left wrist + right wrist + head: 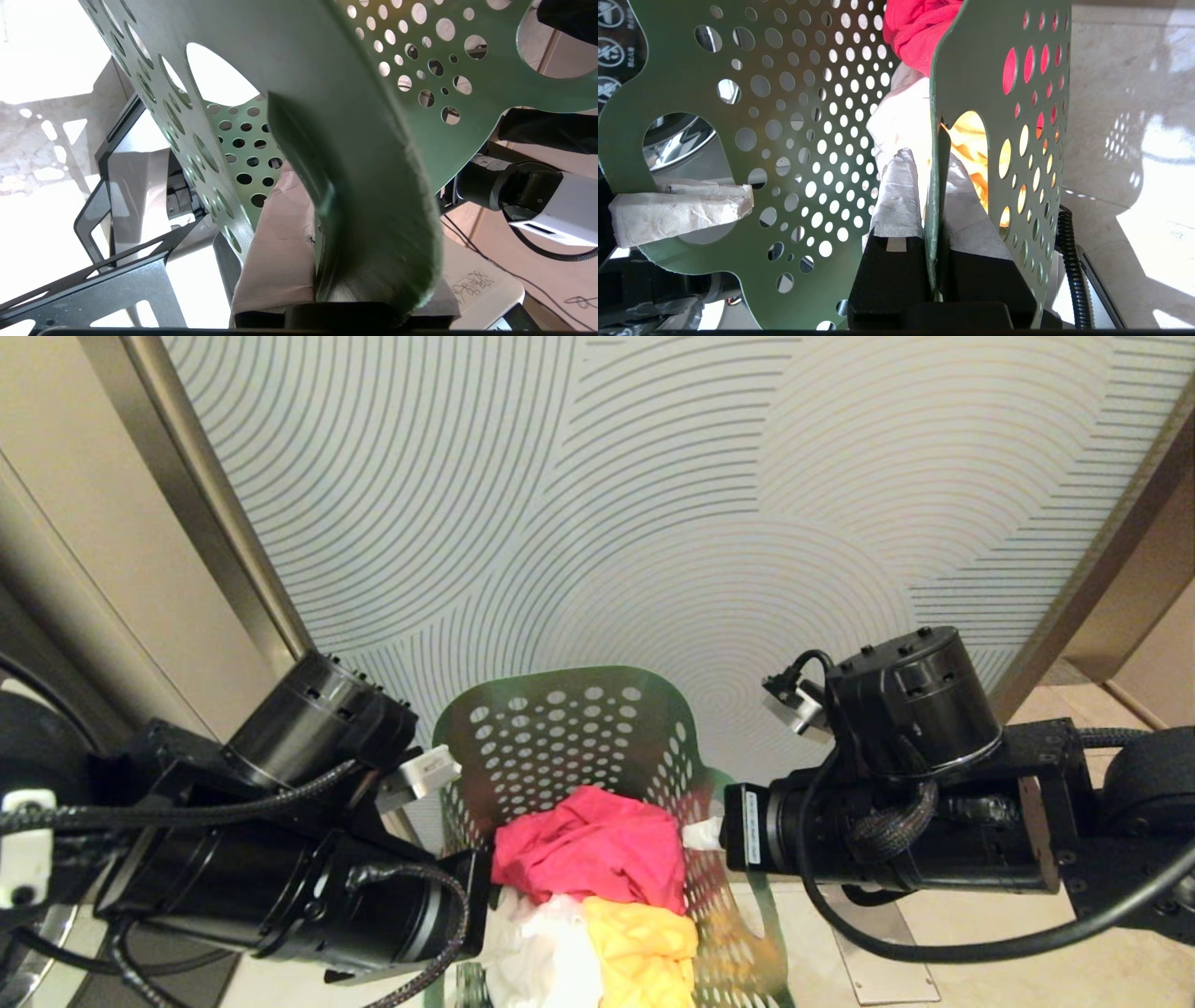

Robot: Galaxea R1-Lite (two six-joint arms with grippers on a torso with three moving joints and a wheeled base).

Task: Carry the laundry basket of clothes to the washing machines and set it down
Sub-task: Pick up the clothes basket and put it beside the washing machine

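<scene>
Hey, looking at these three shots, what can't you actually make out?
- Head view: left gripper fingertips, hidden behind the wrist.
- Head view: laundry basket base, cut off at the bottom edge.
- Every view: washing machines, not clearly visible.
- Left wrist view: clothes, blocked by the basket wall.

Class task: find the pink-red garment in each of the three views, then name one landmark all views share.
Head view: pink-red garment lower centre, atop the pile.
Left wrist view: not visible.
Right wrist view: at the top edge, inside the basket.
Shared landmark: the perforated green laundry basket.
</scene>
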